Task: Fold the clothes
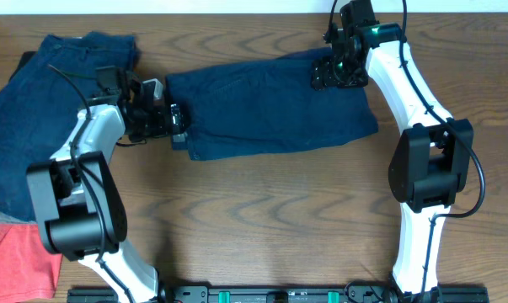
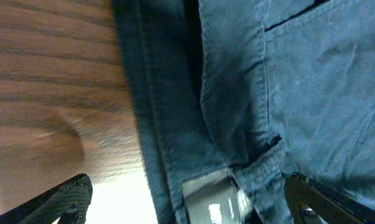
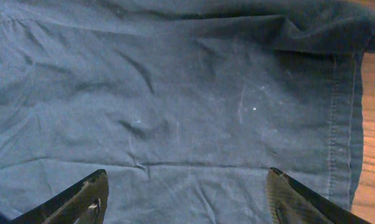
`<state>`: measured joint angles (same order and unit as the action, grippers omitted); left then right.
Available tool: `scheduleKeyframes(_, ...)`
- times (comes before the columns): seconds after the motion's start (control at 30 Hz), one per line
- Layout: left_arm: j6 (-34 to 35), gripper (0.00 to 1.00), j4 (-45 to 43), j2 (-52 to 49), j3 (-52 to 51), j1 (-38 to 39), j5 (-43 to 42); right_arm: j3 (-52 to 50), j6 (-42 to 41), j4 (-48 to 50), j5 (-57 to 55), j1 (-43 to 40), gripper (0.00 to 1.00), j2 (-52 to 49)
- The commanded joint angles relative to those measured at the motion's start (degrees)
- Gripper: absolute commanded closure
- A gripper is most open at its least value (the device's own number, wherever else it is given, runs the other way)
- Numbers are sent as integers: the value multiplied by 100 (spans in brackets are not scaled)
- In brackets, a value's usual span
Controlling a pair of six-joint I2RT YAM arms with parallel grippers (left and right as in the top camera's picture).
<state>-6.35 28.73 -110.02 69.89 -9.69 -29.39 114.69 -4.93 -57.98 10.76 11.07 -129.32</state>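
Note:
The clothes (image 1: 270,114), a pair of dark navy shorts, lie folded into a wide band across the table's far middle. My left gripper (image 1: 176,124) is at their left end, open. In the left wrist view its fingers (image 2: 69,196) stand wide apart over the waistband (image 2: 175,124) and a white label (image 2: 209,199), holding nothing. My right gripper (image 1: 334,74) hovers over the upper right part of the shorts. The right wrist view shows it open (image 3: 187,199) above flat, creased cloth (image 3: 175,93), with the stitched hem (image 3: 342,124) to the right.
A lighter denim-blue garment (image 1: 34,109) is heaped at the far left, partly under the left arm. A coral-red garment (image 1: 13,261) lies at the front left corner. Bare wood (image 1: 279,219) stretches in front of the shorts between both arm bases.

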Motion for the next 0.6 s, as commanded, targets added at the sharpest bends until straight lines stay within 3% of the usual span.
scheduleKeyframes(0.0, -157, 0, -59, -291, 42, -9, -424, 42, 92, -13, 68, 20, 21, 116)
scheduleKeyframes(0.17, -155, 2, -214, -610, 42, 15, -817, 42, 70, -13, 68, 31, 23, 116)
scheduleKeyframes(0.3, -155, 15, -262, -728, 42, 190, -861, 42, 70, -11, 68, 31, 26, 116)
scheduleKeyframes(0.4, -155, 39, -299, -750, 42, 363, -855, 42, 4, -17, 66, 31, 29, 116)
scheduleKeyframes(0.53, 214, 92, -356, -726, 61, 442, -767, 42, 4, -37, 63, 7, 34, 116)
scheduleKeyframes(0.57, 358, 94, -306, -695, 101, 424, -761, 42, 4, -48, 63, -9, 35, 116)
